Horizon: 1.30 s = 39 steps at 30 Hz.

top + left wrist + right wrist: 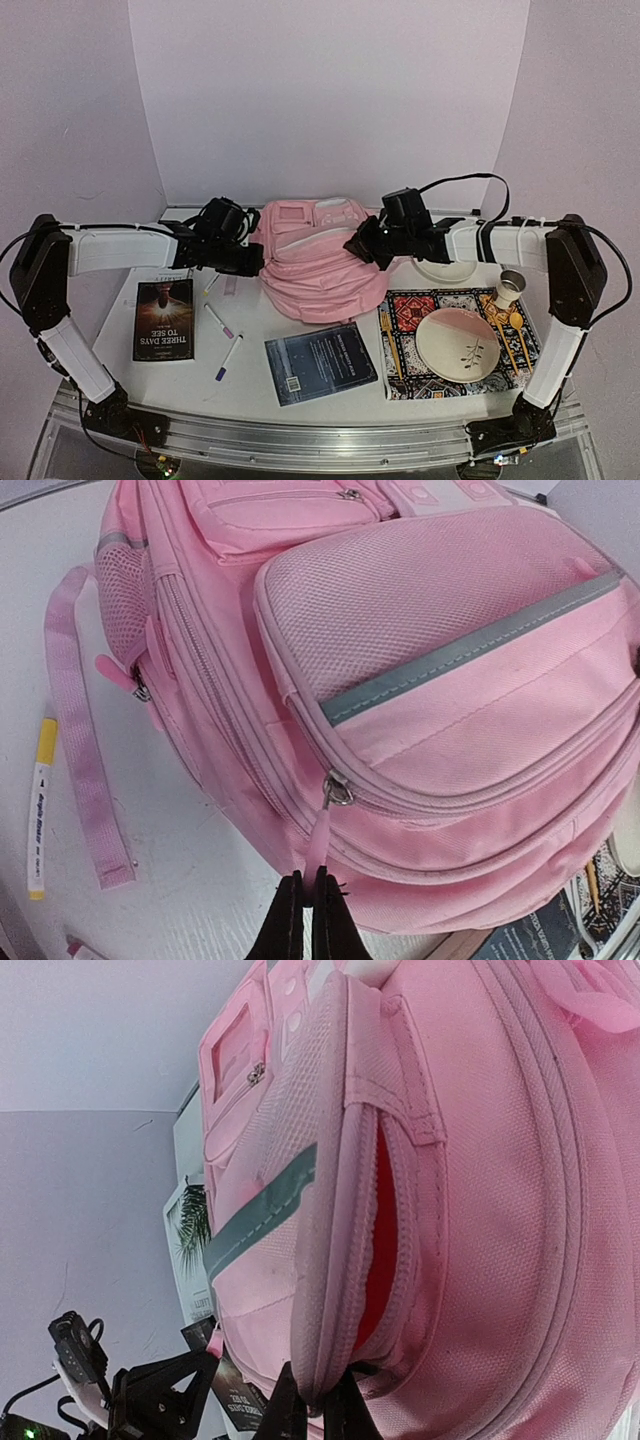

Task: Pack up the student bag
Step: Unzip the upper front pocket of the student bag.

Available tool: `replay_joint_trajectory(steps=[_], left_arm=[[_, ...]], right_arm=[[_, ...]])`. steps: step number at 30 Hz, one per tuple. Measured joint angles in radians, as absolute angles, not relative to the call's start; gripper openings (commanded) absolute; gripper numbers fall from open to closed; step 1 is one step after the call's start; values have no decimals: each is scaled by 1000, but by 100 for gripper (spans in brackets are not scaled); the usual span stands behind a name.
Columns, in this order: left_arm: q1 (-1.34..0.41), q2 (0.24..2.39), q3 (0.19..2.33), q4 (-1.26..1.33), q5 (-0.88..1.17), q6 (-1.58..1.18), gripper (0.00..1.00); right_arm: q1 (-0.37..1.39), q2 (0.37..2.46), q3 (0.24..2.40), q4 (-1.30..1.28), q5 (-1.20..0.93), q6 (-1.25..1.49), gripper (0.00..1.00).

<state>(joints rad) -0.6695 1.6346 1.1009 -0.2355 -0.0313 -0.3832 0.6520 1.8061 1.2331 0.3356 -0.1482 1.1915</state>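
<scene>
student bag [320,270] lay flat at 12 o'clock from table centre, between the two arms.

left gripper [305,888], at the bag's 9 o'clock: fingers pinched together on the pink zipper pull [322,835] of the front pocket, with the slider [337,790] just above.

right gripper [315,1395], at the bag's 2 o'clock: clamped on the pocket lip [330,1260]. a red-pink gap [375,1230] showed behind the lip, so the pocket was judged partly unzipped.

step in hand (judgement): widening the pocket before loading. to do it well:
- draw the pull along the zip track, not away from the fabric.
- let the right hold give counter-tension so the soft bag does not drag.
- go slowly round the corner curve.

counts:
- bag: 1.
- books: 3, "three days to see" [165,318] and a pale book partly under it at the bag's 8 o'clock and a dark blue book [320,362] at 6 o'clock.
- markers [218,320]: 3, at 7 to 9 o'clock.
- placemat [410,310]: 1, at 4 o'clock, bearing 1 plate [430,335] and 1 cup [510,288].
- wooden utensils: too small to count.
</scene>
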Motion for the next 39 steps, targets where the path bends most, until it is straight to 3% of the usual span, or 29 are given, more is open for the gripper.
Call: replay_joint_trajectory(steps=[13,16,18,24,28,34,39], left_arm=[[-638,1726,1153,-209,-112,-339,0],[-638,1741,1164,-203,-113,-338,4],[-637,1744,1165,-197,-108,-336,9],[-617,1737,1154,-189,-108,-317,39],[-602,1693,1111,-191,-97,-290,50],[-608,1617,1092,-189,-15,-233,64],[-630,1608,1092,-191,36,-182,72]], right_arm=[[634,1806,1257,327,-277,1138,0],[633,1806,1264,327,-284,1130,0],[632,1806,1265,323,-285,1128,0],[627,1807,1265,312,-280,1126,0],[627,1808,1264,311,-276,1127,0],[630,1832,1264,315,-274,1127,8],[639,1839,1264,316,-268,1118,26]])
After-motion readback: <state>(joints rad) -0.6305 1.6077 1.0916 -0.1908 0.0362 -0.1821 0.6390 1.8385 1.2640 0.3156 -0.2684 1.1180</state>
